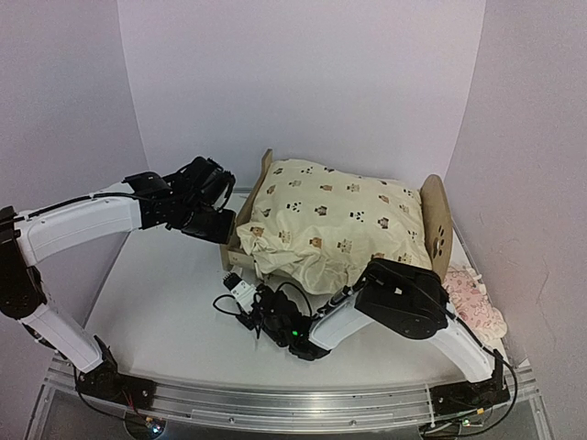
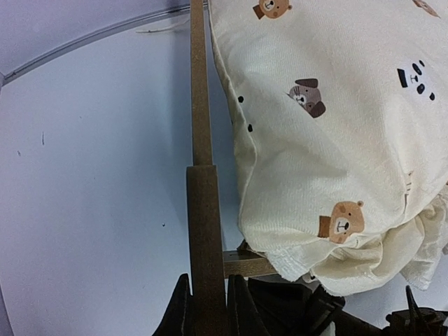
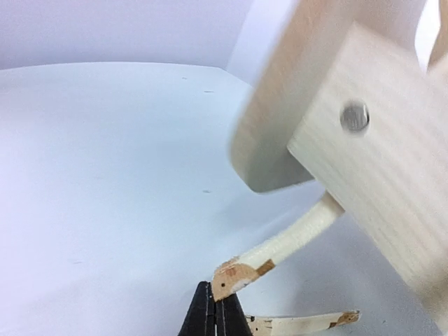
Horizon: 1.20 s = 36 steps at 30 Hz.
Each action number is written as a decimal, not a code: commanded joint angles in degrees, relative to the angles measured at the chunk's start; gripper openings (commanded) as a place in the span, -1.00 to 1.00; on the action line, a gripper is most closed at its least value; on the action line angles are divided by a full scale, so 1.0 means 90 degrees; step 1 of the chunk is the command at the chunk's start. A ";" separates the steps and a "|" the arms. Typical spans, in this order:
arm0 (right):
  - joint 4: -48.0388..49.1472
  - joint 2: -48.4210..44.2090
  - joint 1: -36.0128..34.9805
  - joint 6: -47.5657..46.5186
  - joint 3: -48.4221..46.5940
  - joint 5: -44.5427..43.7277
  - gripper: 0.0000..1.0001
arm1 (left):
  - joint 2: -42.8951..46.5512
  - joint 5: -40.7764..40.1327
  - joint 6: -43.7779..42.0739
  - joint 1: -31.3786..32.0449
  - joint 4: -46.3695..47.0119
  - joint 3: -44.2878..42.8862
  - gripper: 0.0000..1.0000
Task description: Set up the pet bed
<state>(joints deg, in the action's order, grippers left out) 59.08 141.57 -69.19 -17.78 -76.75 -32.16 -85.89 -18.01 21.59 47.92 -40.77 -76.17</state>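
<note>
Left tool [image 2: 208, 297] clamps the pet bed [image 2: 201, 140] (flat wood), right tool [image 3: 215, 302] pinches a cream tie [image 3: 294, 238]

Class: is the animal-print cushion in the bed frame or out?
In: the cushion lies on the pet bed, between its end boards.

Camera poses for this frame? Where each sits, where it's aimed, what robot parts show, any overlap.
Top: fixed high behind the table, looking down; left arm, right arm, bed and cushion show.
Left wrist: on the left arm, looking along the footboard; left end effector shut on its post.
Right wrist: low over the table, facing the bed frame; right end effector shut on a cushion tie.
Shared: top and left wrist both show cushion and footboard.
</note>
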 commanded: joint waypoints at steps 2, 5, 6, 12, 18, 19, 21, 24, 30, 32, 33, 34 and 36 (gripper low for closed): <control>0.0013 -0.0841 -0.0210 0.0645 0.0495 0.0529 -1.00 | 0.0549 -0.0031 -0.0205 0.0109 0.1357 0.0079 -1.00; -0.0001 -0.1087 -0.0328 0.0864 0.0756 0.0664 -1.00 | 0.0557 -0.0100 -0.0202 0.0110 0.1520 0.0284 -1.00; -0.0012 -0.1144 -0.0353 0.0959 0.0854 0.0695 -1.00 | 0.0567 -0.0117 -0.0194 0.0105 0.1565 0.0349 -1.00; -0.0250 -0.1410 -0.0436 0.1832 0.1196 0.0999 -1.00 | 0.0576 -0.0165 -0.0118 0.0086 0.1977 0.0922 -1.00; -0.0441 -0.1518 -0.0448 0.2719 0.1378 0.1382 -1.00 | 0.0550 -0.0115 0.0013 0.0079 0.2288 0.1433 -1.00; -0.0517 -0.1535 -0.0448 0.2841 0.1374 0.1544 -1.00 | 0.0542 -0.0100 0.0026 0.0077 0.2336 0.1500 -1.00; -0.0642 -0.1568 -0.0452 0.3112 0.1367 0.1848 -1.00 | 0.0517 -0.0126 0.0060 0.0072 0.2432 0.1642 -1.00; -0.0907 -0.1732 -0.0448 0.3495 0.1421 0.2122 -1.00 | 0.0480 -0.0217 0.0081 0.0070 0.2531 0.1819 -1.00; -0.2558 -0.2408 -0.0450 0.3986 0.1648 0.1471 -1.00 | 0.0451 -0.0403 0.0081 0.0042 0.2577 0.1997 -0.99; -0.3346 -0.2598 -0.0449 0.4118 0.1552 0.1373 -1.00 | 0.0451 -0.0422 0.0097 0.0037 0.2579 0.2041 -0.97; -0.3608 -0.2685 -0.0452 0.4204 0.1520 0.1379 -1.00 | 0.0454 -0.0426 0.0113 0.0037 0.2585 0.2060 -0.96; -0.3868 -0.2756 -0.0451 0.4280 0.1505 0.1389 -1.00 | 0.0465 -0.0418 0.0131 0.0037 0.2585 0.2078 -0.95; -0.4151 -0.2900 -0.0450 0.4396 0.1522 0.1399 -1.00 | 0.0490 -0.0380 0.0170 0.0037 0.2579 0.2129 -0.92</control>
<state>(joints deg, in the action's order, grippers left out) 32.62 120.46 -71.93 17.75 -62.07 -20.91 -83.64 -18.29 25.79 48.07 -22.89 -57.52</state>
